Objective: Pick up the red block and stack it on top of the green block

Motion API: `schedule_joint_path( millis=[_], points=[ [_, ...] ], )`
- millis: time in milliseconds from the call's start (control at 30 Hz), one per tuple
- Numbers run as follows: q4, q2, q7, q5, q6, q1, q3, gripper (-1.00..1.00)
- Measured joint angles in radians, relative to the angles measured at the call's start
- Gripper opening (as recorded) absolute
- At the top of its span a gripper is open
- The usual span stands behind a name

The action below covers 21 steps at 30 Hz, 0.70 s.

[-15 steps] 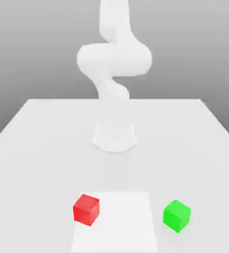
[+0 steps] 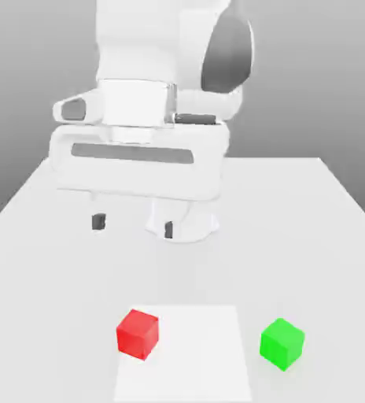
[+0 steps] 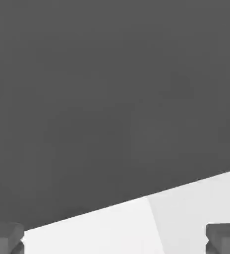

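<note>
Hanging high above the desk (image 2: 327, 205), the pincer (image 2: 133, 226) stands wide open and empty. Descending off-centre could nudge the red block (image 2: 138, 334) aside, or toward the green block (image 2: 282, 343).

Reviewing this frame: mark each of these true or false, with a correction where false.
1. The red block sits on top of the green block. False: both rest on the table, apart.
2. The gripper is open and holds nothing. True.
3. The green block lies to the exterior view's right of the red one. True.
4. The gripper touches the red block. False: it hangs well above the table, clear of both blocks.
</note>
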Motion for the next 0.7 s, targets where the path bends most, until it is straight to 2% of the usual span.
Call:
schedule_joint_path(
  millis=[167, 367, 400, 600, 700],
  points=[
    [-0.086, 0.181, 0.036, 0.019, 0.101, -0.027, -0.014, 0.00],
    [-0.075, 0.398, 0.030, 0.040, 0.278, -0.034, -0.003, 0.00],
    [-0.071, 0.424, 0.029, 0.041, 0.299, -0.036, -0.001, -1.00],
    [-0.069, 0.437, 0.031, 0.039, 0.311, -0.037, 0.000, -1.00],
    [-0.079, 0.371, 0.033, 0.035, 0.255, -0.037, -0.001, -1.00]
  ],
)
